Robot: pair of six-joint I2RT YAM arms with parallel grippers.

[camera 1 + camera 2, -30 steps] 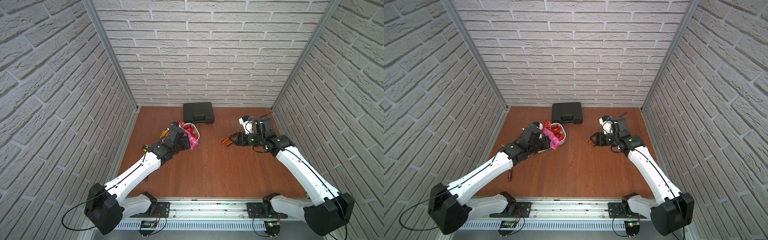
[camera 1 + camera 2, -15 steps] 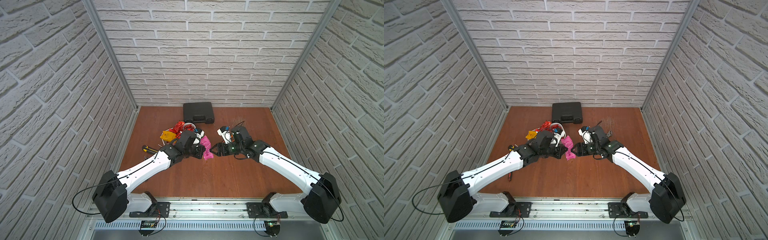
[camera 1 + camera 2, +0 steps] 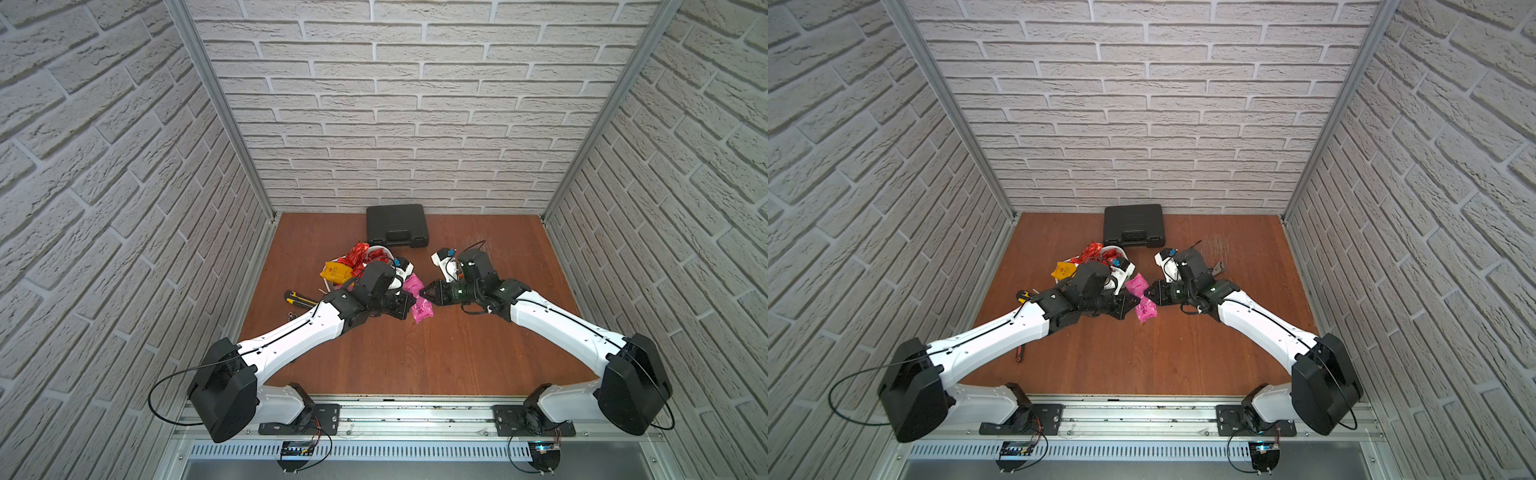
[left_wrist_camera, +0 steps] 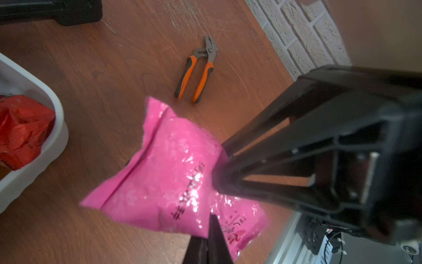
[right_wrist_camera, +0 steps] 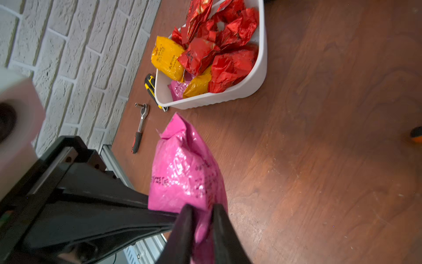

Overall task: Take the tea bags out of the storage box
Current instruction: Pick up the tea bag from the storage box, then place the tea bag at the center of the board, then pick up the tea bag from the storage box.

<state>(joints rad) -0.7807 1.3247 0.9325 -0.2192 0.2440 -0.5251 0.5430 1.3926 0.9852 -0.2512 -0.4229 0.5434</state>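
Note:
A long magenta-pink tea bag point(image 3: 420, 308) point(image 3: 1144, 305) hangs above the table's middle, held from both sides. My left gripper point(image 3: 409, 305) point(image 4: 212, 218) is shut on one edge of it. My right gripper point(image 3: 424, 293) point(image 5: 202, 211) pinches the opposite end point(image 5: 187, 173) between its fingers. The white storage box point(image 5: 228, 97) point(image 3: 380, 249) stands behind the left wrist, partly hidden in both top views. It holds several red tea bags point(image 5: 228, 64), a yellow one and a pink one. Another yellow tea bag point(image 5: 166, 57) point(image 3: 336, 271) lies at its rim.
A black hard case point(image 3: 397, 224) sits at the back wall. Orange-handled pliers point(image 4: 198, 70) point(image 3: 1217, 268) lie behind my right wrist. A ratchet wrench point(image 5: 140, 123) and a yellow-black knife point(image 3: 299, 297) lie left of the box, near the left wall.
My left arm carried the pink tea bag from the box to the table's middle. My right arm swung in from the right, and its fingers closed on the bag.

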